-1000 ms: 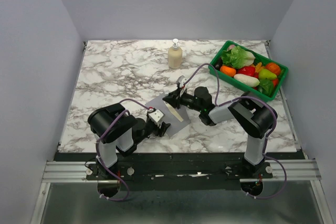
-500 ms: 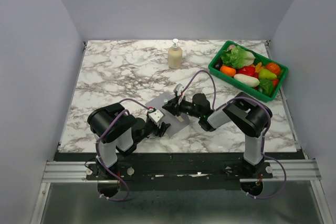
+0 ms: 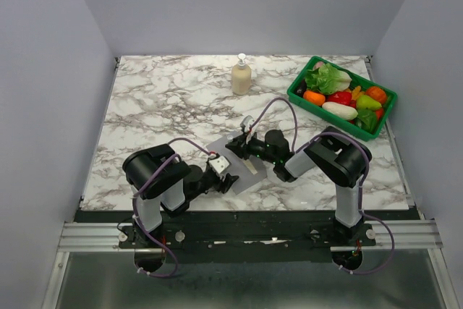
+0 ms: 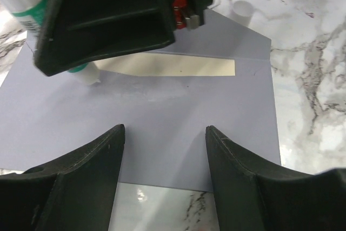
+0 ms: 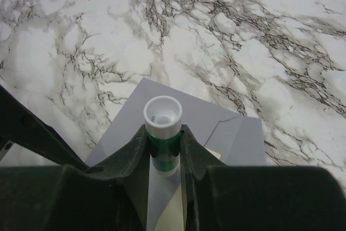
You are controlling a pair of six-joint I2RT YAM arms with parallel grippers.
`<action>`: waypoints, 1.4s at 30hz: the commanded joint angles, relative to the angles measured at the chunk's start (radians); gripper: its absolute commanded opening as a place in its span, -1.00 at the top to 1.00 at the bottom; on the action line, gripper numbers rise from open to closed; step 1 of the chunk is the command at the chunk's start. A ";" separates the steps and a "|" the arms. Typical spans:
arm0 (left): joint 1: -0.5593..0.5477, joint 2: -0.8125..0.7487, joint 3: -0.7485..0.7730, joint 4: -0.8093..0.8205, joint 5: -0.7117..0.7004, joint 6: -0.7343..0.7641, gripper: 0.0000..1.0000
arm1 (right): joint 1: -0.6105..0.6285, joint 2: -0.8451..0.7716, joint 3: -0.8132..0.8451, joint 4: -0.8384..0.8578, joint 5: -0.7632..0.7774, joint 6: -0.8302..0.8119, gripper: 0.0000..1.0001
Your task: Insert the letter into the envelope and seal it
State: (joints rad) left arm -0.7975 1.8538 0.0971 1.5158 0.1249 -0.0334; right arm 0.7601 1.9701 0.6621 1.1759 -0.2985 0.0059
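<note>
1. The envelope (image 4: 189, 106) is laid flat, flap open. The letter (image 4: 178, 67) is mostly tucked inside, with a cream strip showing.
2. The left gripper (image 4: 164, 133) is held wide open over the near edge (probably to steady it).
3. A glue stick (image 5: 162, 133) is clamped in the right gripper (image 5: 163, 152), presumably for sealing.
4. Its green label cannot be read.

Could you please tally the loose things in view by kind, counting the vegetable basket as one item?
Envelope: 1
Letter: 1
Glue stick: 1
White cap: 1
Pump bottle: 1
Basket: 1
Total: 6
</note>
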 commanded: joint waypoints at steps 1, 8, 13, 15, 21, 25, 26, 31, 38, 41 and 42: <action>-0.042 0.048 -0.046 0.175 0.041 0.010 -0.37 | 0.008 0.006 -0.021 0.047 0.038 -0.029 0.99; -0.045 0.076 -0.031 0.178 0.041 0.007 -0.37 | 0.010 0.004 -0.033 0.045 0.059 -0.047 0.99; -0.043 0.091 -0.025 0.176 0.029 0.012 -0.37 | 0.008 -0.001 -0.048 0.059 0.079 -0.064 0.99; -0.043 0.093 -0.023 0.176 0.019 0.015 -0.38 | 0.008 0.000 -0.053 0.060 0.084 -0.066 0.99; -0.042 0.088 -0.036 0.176 -0.025 0.024 -0.37 | 0.008 -0.002 -0.073 0.090 0.105 -0.066 0.99; -0.042 0.085 -0.034 0.178 -0.030 0.024 -0.38 | 0.010 0.001 -0.073 0.087 0.102 -0.066 0.99; -0.040 0.085 -0.034 0.178 -0.033 0.024 -0.38 | 0.008 0.001 -0.076 0.087 0.099 -0.066 0.99; -0.034 0.088 -0.030 0.178 -0.039 0.018 -0.37 | 0.010 0.000 -0.088 0.088 0.093 -0.061 0.99; -0.028 0.102 -0.020 0.176 -0.034 0.012 -0.37 | 0.013 0.000 -0.098 0.085 0.076 -0.053 0.99; -0.028 0.105 -0.019 0.178 -0.030 0.007 -0.37 | 0.018 0.003 -0.099 0.077 0.073 -0.055 0.99; -0.026 0.107 -0.017 0.178 -0.028 0.006 -0.37 | 0.019 0.006 -0.101 0.076 0.075 -0.057 0.99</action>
State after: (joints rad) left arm -0.8307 1.8797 0.1123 1.5211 0.1158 -0.0235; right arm 0.7631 1.9701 0.5812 1.2404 -0.2249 -0.0349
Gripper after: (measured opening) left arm 0.689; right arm 0.302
